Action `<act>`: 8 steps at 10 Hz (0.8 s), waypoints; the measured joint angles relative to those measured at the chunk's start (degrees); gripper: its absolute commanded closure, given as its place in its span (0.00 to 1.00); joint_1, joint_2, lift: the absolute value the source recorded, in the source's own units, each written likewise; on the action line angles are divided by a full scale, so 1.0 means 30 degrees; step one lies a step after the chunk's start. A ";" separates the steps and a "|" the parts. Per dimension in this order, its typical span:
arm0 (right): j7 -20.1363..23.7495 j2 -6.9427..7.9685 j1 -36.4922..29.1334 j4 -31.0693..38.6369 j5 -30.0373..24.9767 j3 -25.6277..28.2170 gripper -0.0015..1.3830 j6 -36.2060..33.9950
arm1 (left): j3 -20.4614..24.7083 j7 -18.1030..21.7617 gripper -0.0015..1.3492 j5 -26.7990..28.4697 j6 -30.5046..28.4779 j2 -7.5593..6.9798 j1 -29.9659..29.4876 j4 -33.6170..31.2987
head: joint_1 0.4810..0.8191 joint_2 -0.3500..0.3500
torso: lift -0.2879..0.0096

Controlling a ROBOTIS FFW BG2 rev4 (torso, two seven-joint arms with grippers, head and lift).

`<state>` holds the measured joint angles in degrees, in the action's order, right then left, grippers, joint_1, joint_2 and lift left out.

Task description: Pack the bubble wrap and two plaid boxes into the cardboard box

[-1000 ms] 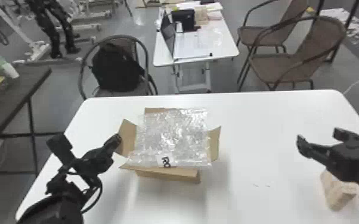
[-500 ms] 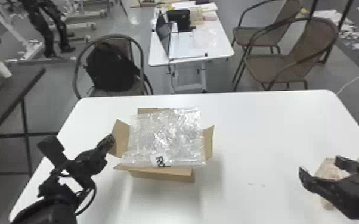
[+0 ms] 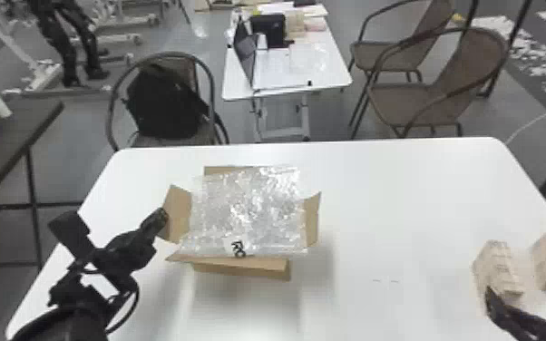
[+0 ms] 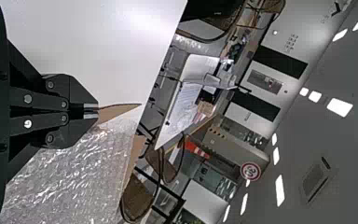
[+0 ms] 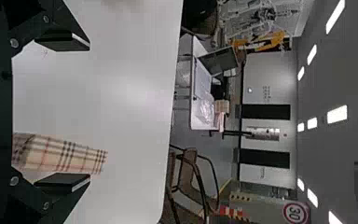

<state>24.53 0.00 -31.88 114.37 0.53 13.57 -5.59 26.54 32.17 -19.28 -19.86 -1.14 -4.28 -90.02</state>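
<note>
Bubble wrap (image 3: 249, 204): clear plastic, glossy, crinkled
Cardboard box (image 3: 240, 268): brown cardboard, matt
Tabletop (image 3: 399, 204): smooth, soft sheen
Plaid boxes (image 3: 496, 267): matt
Backpack (image 3: 161, 102): dark cloth, matt

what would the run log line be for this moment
bubble wrap: across cardboard box | left gripper: shut, at flap | right gripper: open, near plaid boxes
</note>
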 measured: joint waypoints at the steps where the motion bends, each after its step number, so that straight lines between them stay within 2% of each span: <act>1: -0.0472 0.0001 -0.0340 -0.1407 0.1562 0.0540 0.21 0.1336 | 0.0025 0.0000 0.90 -0.0066 -0.0003 0.0000 -0.0074 -0.0001 | 0.63 0.63 | 0.80; 2: -0.0946 0.0001 -0.0432 -0.2226 0.2258 0.0975 0.21 0.1885 | 0.0071 0.0000 0.90 -0.0116 -0.0021 0.0000 -0.0146 -0.0008 | 0.63 0.59 | 0.80; 4: -0.2067 0.0000 -0.0141 -0.3298 0.2404 0.1349 0.21 0.2440 | 0.0117 0.0000 0.90 -0.0148 -0.0031 0.0002 -0.0185 -0.0022 | 0.63 0.54 | 0.81; 6: -0.2051 0.0000 0.0827 -0.4270 0.2227 0.1397 0.21 0.2501 | 0.0061 0.0000 0.90 -0.0154 -0.0044 0.0017 -0.0155 -0.0022 | 0.63 0.53 | 0.81; 8: -0.1331 0.0000 0.1768 -0.4978 0.1593 0.1339 0.23 0.2278 | 0.0063 0.0003 0.90 -0.0142 -0.0059 0.0045 -0.0178 -0.0024 | 0.63 0.54 | 0.81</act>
<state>20.54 0.00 -26.58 99.43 5.31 17.59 1.24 26.73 32.18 -19.70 -20.04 -1.01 -4.81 -90.09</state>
